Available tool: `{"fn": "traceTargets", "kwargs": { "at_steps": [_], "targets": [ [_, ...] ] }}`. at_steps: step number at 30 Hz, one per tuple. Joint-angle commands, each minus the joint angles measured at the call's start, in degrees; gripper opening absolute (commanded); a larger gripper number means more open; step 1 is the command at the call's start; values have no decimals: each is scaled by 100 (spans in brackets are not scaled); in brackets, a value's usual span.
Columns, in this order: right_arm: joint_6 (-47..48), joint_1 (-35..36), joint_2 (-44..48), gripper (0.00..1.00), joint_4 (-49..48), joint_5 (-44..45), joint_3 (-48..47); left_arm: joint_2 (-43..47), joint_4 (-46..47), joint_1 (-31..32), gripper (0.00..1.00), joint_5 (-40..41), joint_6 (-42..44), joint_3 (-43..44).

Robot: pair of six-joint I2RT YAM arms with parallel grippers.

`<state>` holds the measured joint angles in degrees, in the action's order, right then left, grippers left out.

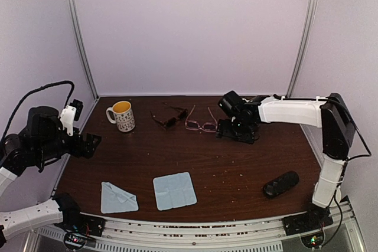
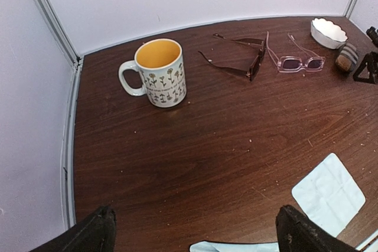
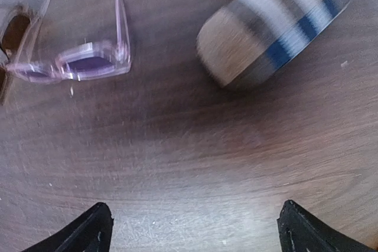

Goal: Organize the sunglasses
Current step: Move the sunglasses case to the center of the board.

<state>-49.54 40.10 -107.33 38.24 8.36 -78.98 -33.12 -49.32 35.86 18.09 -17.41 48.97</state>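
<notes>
Pale blue cloths (image 1: 175, 190) lie nearest on the dark wooden table (image 1: 236, 163); farther back, dark-framed sunglasses (image 1: 170, 116) and pink-framed glasses (image 1: 201, 123) sit side by side, arms unfolded, the dark pair's to the left, the pink pair's toward the back wall. Left gripper (image 2: 195, 219) spread wide; right gripper (image 3: 195, 210), equally wide, near the pink-framed glasses.

You have a white ceramic mug with a yellow inside and a flower print (image 1: 121, 115) standing upright at the back left of the dark wooden table (image 1: 236, 163), handle to the left. Near the front edge lie two pale blue cloths: one folded to a triangle (image 1: 118, 198), and one flat square (image 1: 175, 190) to its right. A black oblong case (image 1: 280, 184) lies front right. At the back right you see a tan striped oblong case (image 2: 347, 57) near a white scalloped bowl (image 2: 329, 30). Pale crumbs speckle the wood.
</notes>
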Motion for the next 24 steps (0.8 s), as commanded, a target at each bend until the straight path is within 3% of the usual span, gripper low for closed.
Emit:
{"fn": "traceTargets", "kwargs": {
  "at_steps": [1, 16, 24],
  "targets": [
    [-167, -270, 197, 100, 443, 734, -327, 59, 317, 29, 98, -52, 80, -41],
    [-546, -719, -1886, 100, 1734, 1153, -2625, 234, 360, 31, 98, -42, 106, -85],
    [-896, -815, -2590, 100, 2442, 1268, -3383, 239, 370, 27, 98, -60, 108, -89]
  ]
}}
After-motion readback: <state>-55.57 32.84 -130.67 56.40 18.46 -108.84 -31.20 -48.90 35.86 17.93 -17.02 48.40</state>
